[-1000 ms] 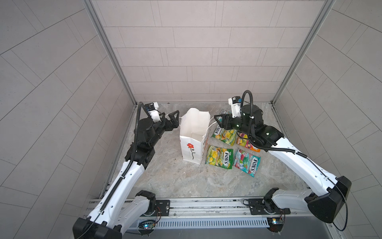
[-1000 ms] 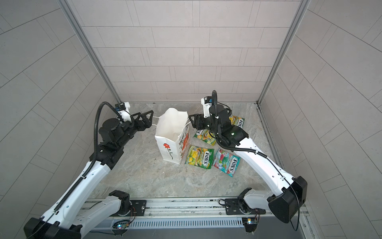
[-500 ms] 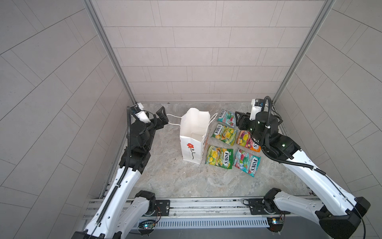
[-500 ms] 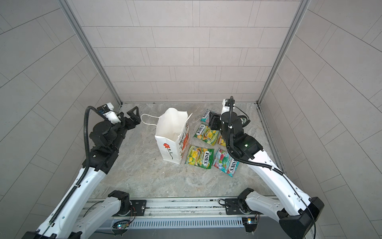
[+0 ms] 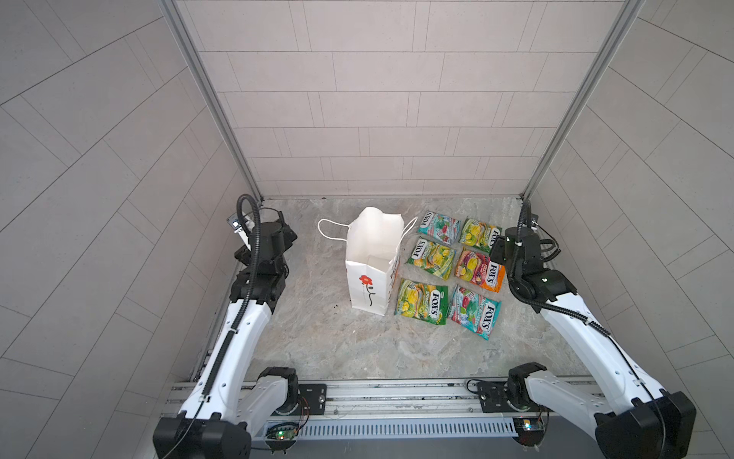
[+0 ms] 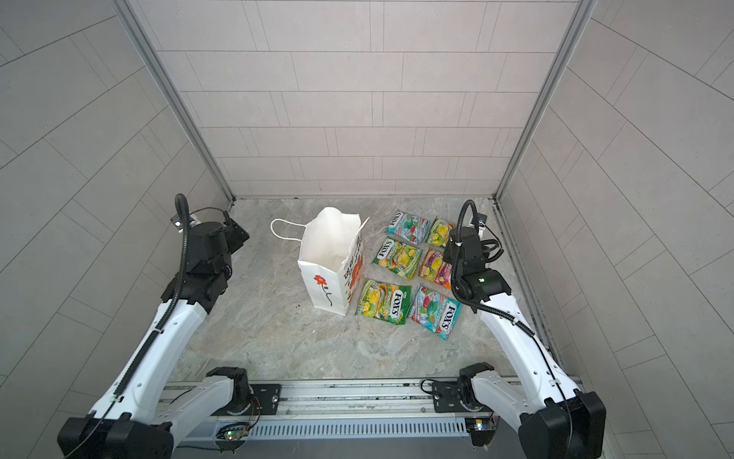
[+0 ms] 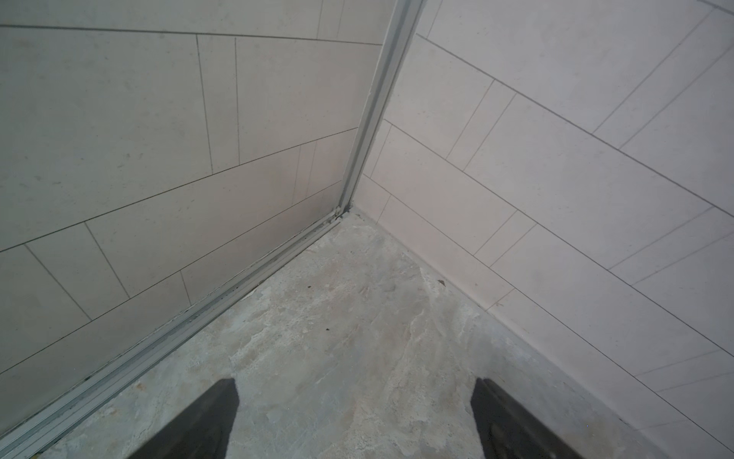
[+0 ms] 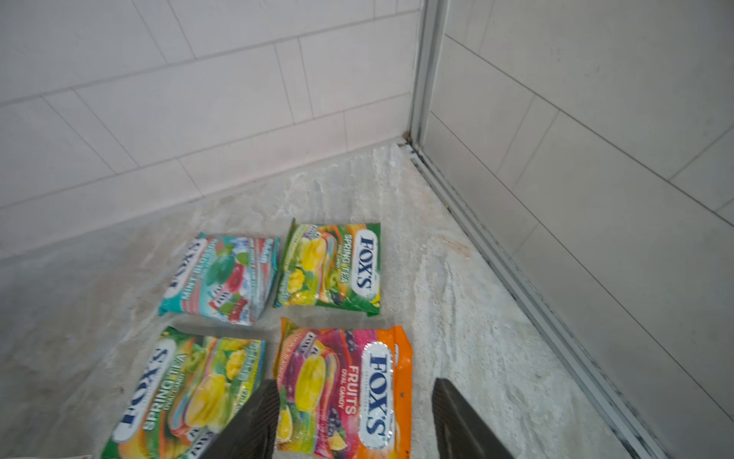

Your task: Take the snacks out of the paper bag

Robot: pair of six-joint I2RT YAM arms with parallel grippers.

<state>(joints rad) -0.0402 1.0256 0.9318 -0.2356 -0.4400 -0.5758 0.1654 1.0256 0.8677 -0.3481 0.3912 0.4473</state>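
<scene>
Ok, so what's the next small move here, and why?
Probably just draw the right arm back to rest. Six snacks lie flat on the table beside the paper bag, whose open mouth shows only white paper in both top views, and both arms' jaws stand open and empty.

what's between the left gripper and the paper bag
Only bare tabletop and the bag's own cord handle lie between the left gripper and the paper bag, in both top views.
</scene>
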